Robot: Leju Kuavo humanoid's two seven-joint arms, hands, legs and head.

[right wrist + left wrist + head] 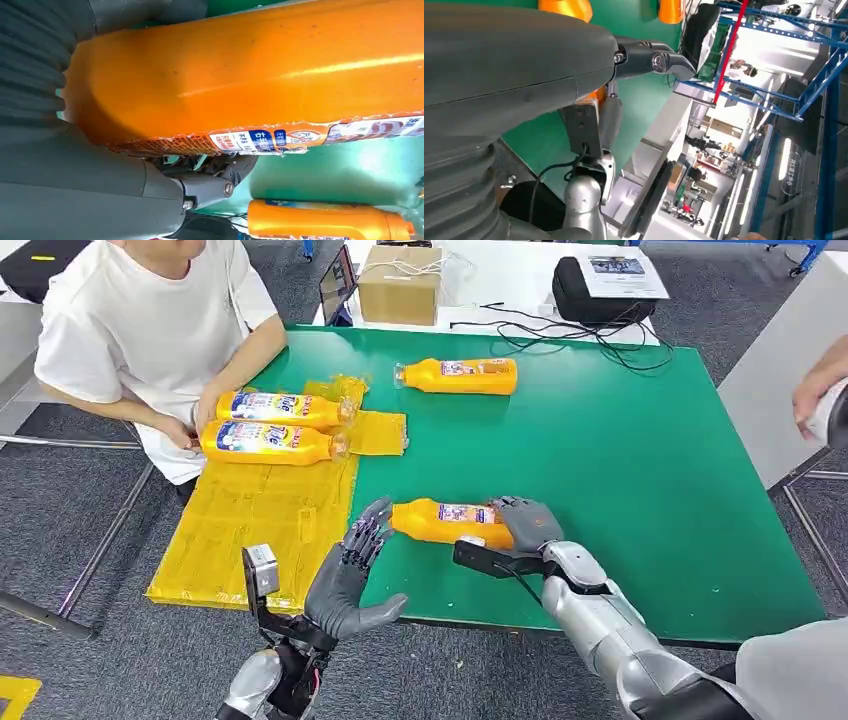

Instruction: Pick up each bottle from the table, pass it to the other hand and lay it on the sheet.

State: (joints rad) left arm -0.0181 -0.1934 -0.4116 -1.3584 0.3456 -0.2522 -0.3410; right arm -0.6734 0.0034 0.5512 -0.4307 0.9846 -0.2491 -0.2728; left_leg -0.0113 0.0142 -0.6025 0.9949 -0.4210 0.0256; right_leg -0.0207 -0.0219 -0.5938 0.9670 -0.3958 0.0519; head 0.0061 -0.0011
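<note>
Bottle (450,521), orange, lying on its side near the front edge of the green worktop (620,470), cap end pointing toward the yellow sheet (255,520). Right hand (525,525) gripping its base end, fingers (512,507) wrapping over the top; in the right wrist view the orange body (260,70) pressing close against the palm, label strip along one edge. Left hand (350,575) hovering just beside the cap end, palm turned toward the bottle, fingers (365,532) spread and released, holding nothing, not touching it as far as can be told. Left fingers (654,62) showing in the left wrist view over the green surface.

Two more bottles (275,425) lying side by side on the far part of the sheet, caps pointing toward the worktop's middle. Fourth bottle (460,375) lying alone on the bare worktop farther back, well apart from the held one; also appearing in the right wrist view (325,220).

Person in a white shirt (140,320) sitting at the far left corner, hands resting by the two bottles on the sheet. Cardboard box (400,285) and black bag (600,290) sitting on a white table beyond.
</note>
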